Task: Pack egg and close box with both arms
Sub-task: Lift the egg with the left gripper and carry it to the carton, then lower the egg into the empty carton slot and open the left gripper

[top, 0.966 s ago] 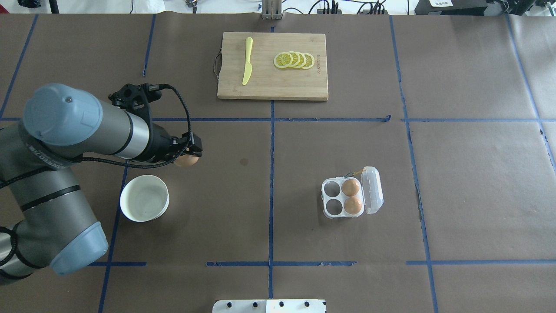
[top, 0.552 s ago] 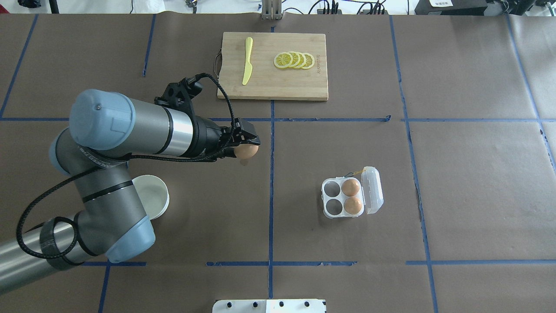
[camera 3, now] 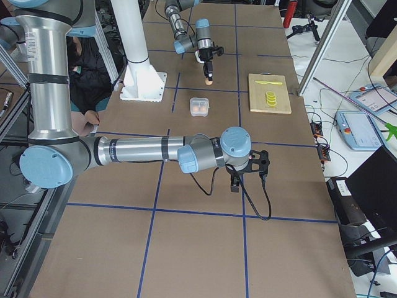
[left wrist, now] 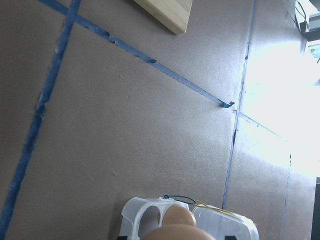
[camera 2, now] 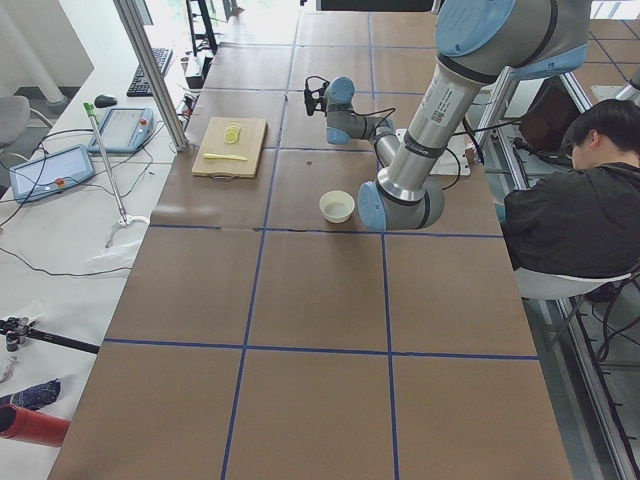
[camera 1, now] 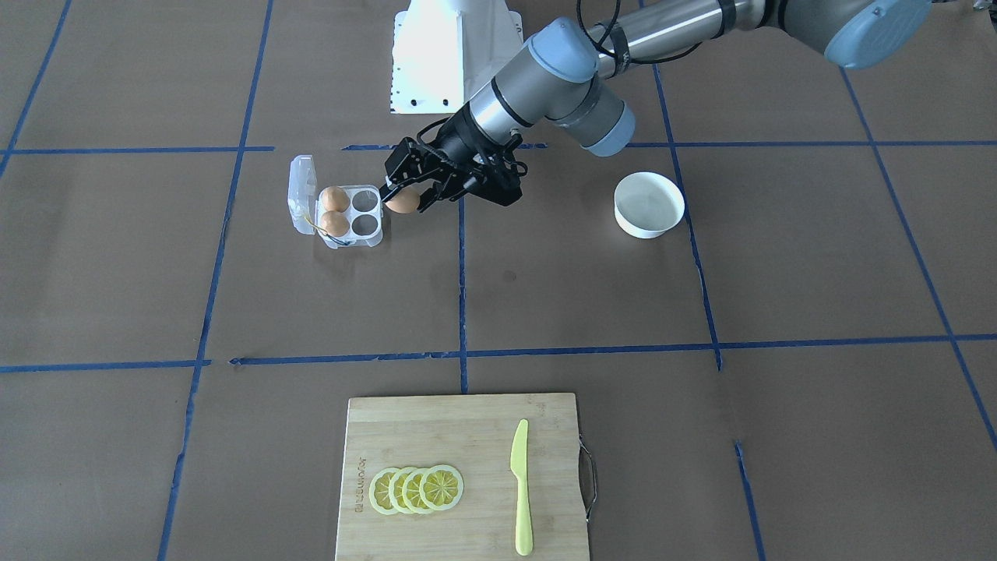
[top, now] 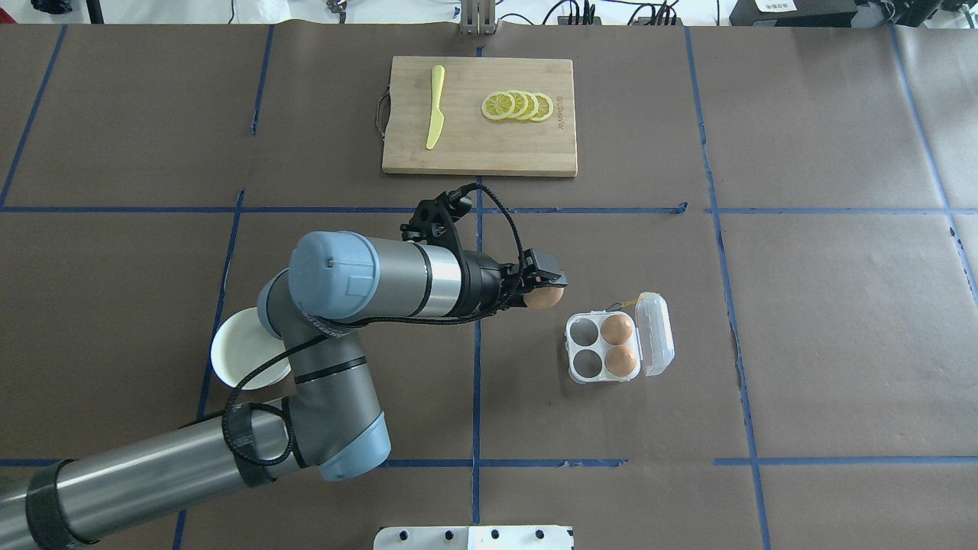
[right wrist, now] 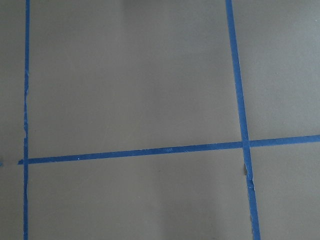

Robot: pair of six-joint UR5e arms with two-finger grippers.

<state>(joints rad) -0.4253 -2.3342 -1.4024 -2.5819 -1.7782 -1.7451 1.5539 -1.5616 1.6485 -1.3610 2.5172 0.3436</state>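
My left gripper [top: 547, 292] is shut on a brown-orange egg [top: 544, 299] and holds it above the table, just left of and beyond the box. It also shows in the front view [camera 1: 403, 204]. The clear four-cup box [top: 571, 353] lies open, with its lid [top: 657, 334] folded out to the right. Two eggs [top: 616, 329] fill its right cups; the two left cups are empty. The left wrist view shows the held egg [left wrist: 172, 234] at the bottom edge, over the box [left wrist: 134, 220]. My right gripper [camera 3: 234, 185] shows only in the exterior right view, far from the box. I cannot tell whether it is open.
A white bowl [top: 233, 353] stands at the left, partly under my left arm. A wooden cutting board [top: 479, 149] with lemon slices [top: 517, 105] and a yellow knife [top: 435, 107] lies at the far side. A person [camera 2: 570, 205] sits beside the table.
My left arm has swung to the right with the egg in its gripper, from beside the bowl to next to the box. The box and its two eggs have not moved.
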